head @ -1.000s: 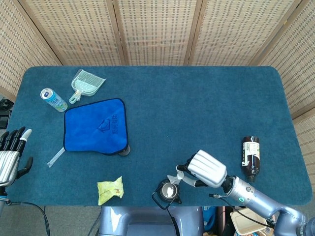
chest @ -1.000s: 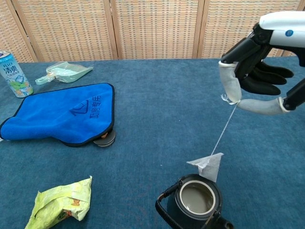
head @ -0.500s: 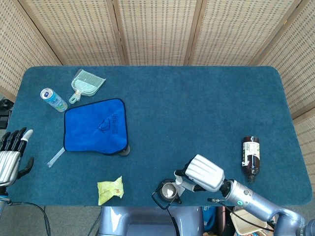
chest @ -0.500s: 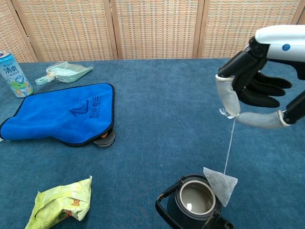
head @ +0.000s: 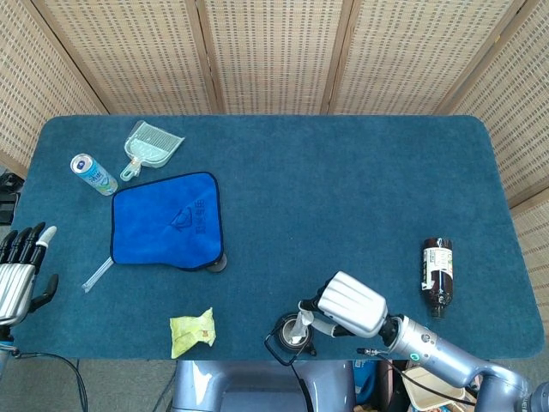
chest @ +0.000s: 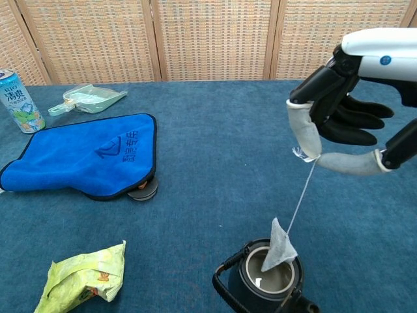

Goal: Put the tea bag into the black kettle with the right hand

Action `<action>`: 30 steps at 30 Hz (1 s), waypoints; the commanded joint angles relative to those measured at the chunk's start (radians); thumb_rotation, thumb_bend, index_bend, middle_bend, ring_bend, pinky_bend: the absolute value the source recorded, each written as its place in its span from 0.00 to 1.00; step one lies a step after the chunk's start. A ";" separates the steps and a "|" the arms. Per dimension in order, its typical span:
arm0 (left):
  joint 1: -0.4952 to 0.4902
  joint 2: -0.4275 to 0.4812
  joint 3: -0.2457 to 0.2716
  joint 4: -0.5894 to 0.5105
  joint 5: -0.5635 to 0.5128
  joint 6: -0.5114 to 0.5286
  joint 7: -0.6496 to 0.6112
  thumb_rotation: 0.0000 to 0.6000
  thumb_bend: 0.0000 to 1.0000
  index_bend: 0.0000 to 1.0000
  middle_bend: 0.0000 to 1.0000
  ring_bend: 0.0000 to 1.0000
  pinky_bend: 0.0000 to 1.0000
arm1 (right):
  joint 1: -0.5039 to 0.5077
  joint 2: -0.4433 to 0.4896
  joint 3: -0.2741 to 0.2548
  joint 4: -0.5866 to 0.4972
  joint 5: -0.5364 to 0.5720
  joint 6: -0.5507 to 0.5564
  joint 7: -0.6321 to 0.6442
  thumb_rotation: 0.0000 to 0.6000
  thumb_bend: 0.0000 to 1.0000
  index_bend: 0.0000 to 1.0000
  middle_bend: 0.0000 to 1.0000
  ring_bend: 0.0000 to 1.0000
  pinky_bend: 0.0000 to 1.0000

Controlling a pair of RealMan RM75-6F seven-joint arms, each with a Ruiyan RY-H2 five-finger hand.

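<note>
Black kettle (chest: 268, 279) sits straight below the bag (chest: 279, 246), which dangles by string pinched in the right hand (chest: 335, 124).

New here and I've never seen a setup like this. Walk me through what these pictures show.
This is a two-armed robot with humanlike hands at a blue-carpeted table. One picture looks down from its head, the other forward from its chest. The right hand pinches a string, dangling a white paper tea bag partly into the open black kettle. The left hand rests empty, fingers apart. Also there: a blue cloth, a drink can, a pale green dustpan, a crumpled yellow-green packet and a brown bottle.
</note>
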 commanded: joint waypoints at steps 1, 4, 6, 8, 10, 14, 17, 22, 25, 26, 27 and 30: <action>0.000 -0.001 0.001 0.002 0.000 0.000 -0.002 1.00 0.48 0.03 0.00 0.00 0.00 | 0.002 0.000 0.001 -0.004 0.002 -0.007 -0.006 1.00 0.80 0.63 0.90 0.85 0.89; 0.001 -0.002 0.001 0.005 -0.001 -0.002 -0.005 1.00 0.48 0.03 0.00 0.00 0.00 | 0.005 -0.006 -0.001 -0.009 0.004 -0.020 -0.011 1.00 0.80 0.63 0.90 0.85 0.89; 0.001 -0.001 0.001 0.007 -0.001 -0.002 -0.007 1.00 0.48 0.03 0.00 0.00 0.00 | 0.008 -0.011 -0.001 -0.008 0.006 -0.027 -0.014 1.00 0.80 0.63 0.90 0.85 0.89; 0.002 -0.001 0.001 0.008 0.000 -0.001 -0.008 1.00 0.48 0.03 0.00 0.00 0.00 | 0.008 -0.014 -0.001 -0.008 0.008 -0.031 -0.016 1.00 0.80 0.63 0.90 0.85 0.89; 0.003 -0.001 0.002 0.010 0.000 -0.001 -0.011 1.00 0.48 0.03 0.00 0.00 0.00 | 0.008 -0.018 -0.003 -0.008 0.007 -0.034 -0.018 1.00 0.80 0.63 0.90 0.85 0.89; 0.003 -0.003 0.003 0.012 -0.001 -0.004 -0.013 1.00 0.48 0.03 0.00 0.00 0.00 | 0.009 -0.023 -0.008 -0.005 0.009 -0.046 -0.024 1.00 0.80 0.63 0.90 0.85 0.89; 0.003 -0.004 0.003 0.012 0.001 -0.003 -0.013 1.00 0.48 0.03 0.00 0.00 0.00 | 0.009 -0.033 -0.011 0.002 0.015 -0.057 -0.033 1.00 0.80 0.63 0.90 0.85 0.89; 0.003 -0.003 0.004 0.011 0.003 -0.003 -0.013 1.00 0.48 0.03 0.00 0.00 0.00 | 0.007 -0.054 -0.021 0.019 0.015 -0.067 -0.038 1.00 0.80 0.63 0.89 0.85 0.89; 0.003 -0.004 0.005 0.010 0.005 -0.003 -0.012 1.00 0.48 0.03 0.00 0.00 0.00 | 0.007 -0.071 -0.027 0.035 0.009 -0.070 -0.041 1.00 0.80 0.63 0.89 0.85 0.89; 0.003 -0.004 0.006 0.009 0.006 -0.003 -0.012 1.00 0.48 0.03 0.00 0.00 0.00 | 0.007 -0.078 -0.030 0.042 0.009 -0.074 -0.043 1.00 0.80 0.63 0.89 0.85 0.89; 0.003 -0.003 0.006 0.009 0.006 -0.003 -0.012 1.00 0.48 0.03 0.00 0.00 0.00 | 0.008 -0.082 -0.031 0.048 0.009 -0.076 -0.043 1.00 0.80 0.63 0.89 0.85 0.89; 0.005 -0.003 0.007 0.007 0.007 -0.002 -0.011 1.00 0.48 0.03 0.00 0.00 0.00 | 0.006 -0.092 -0.032 0.065 0.013 -0.078 -0.050 1.00 0.80 0.63 0.89 0.85 0.89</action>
